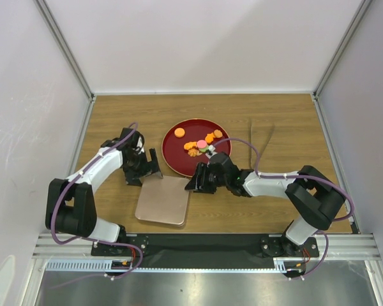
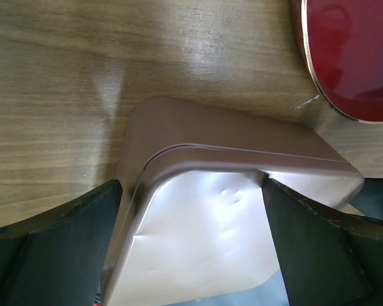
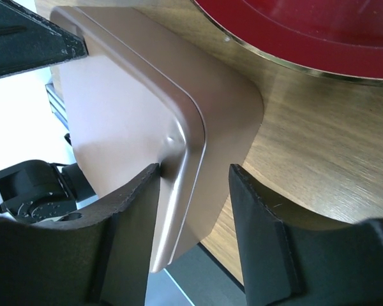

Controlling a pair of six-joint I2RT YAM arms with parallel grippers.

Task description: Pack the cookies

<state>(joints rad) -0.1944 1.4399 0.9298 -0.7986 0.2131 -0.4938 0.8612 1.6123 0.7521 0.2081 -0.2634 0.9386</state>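
The cookies [image 1: 202,144], small discs that are mostly orange with one pink and one green, lie on the red plate [image 1: 179,156]. The pinkish-brown metallic lid [image 1: 164,199] sits on its tin on the table in front of the plate. My left gripper [image 1: 148,171] is open, its jaws wide apart over the lid's far left corner [image 2: 198,236]. My right gripper [image 1: 195,183] is open at the lid's far right corner. In the right wrist view the lid's raised edge [image 3: 179,185] stands between my fingers [image 3: 131,236]. One finger touches it, the other stands apart. No cookie is held.
The red plate's rim shows in the left wrist view [image 2: 351,57] and the right wrist view [image 3: 306,25], close to the lid. A thin dark pair of tongs [image 1: 262,143] lies on the wood at the back right. The metal frame runs along the near edge.
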